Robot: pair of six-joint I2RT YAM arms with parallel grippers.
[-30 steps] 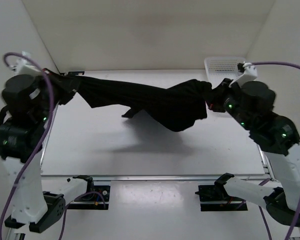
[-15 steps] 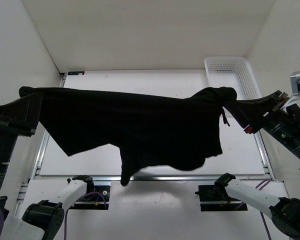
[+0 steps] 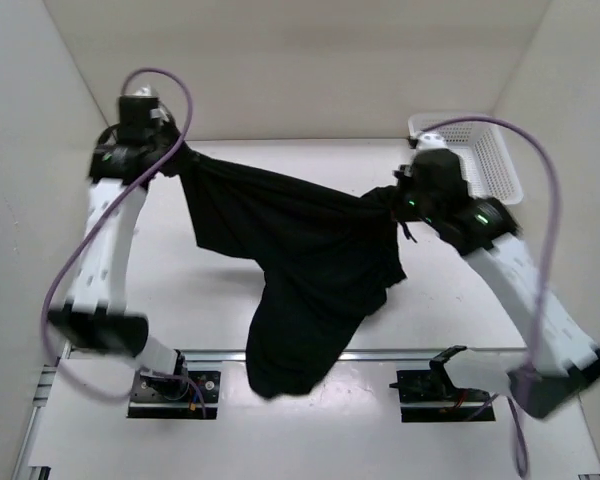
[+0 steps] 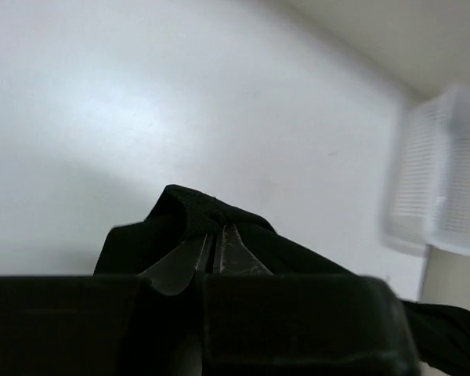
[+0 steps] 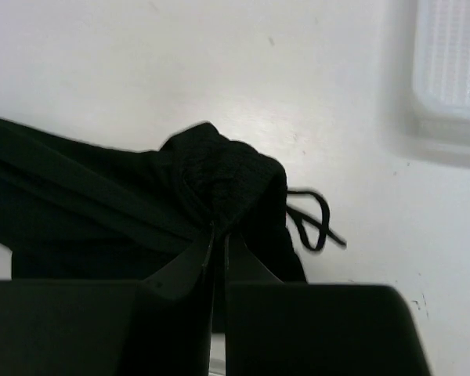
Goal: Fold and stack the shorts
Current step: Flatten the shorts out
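One loose leg of the shorts (image 3: 300, 260) hung nearest, across the front edge of the tabletop (image 3: 180, 290). Further back, the black cloth stretched in the air between both arms. The left jaws were clamped on one end and the right jaws on the bunched waistband, its drawstring (image 5: 313, 219) dangling. Farthest right stood the white basket (image 3: 495, 150).

Left gripper (image 4: 216, 236), right gripper (image 5: 218, 229) clamped tight, high, well apart.

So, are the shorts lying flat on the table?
No, the shorts hang bunched and sagging between the left gripper and the right gripper, both shut on the fabric.
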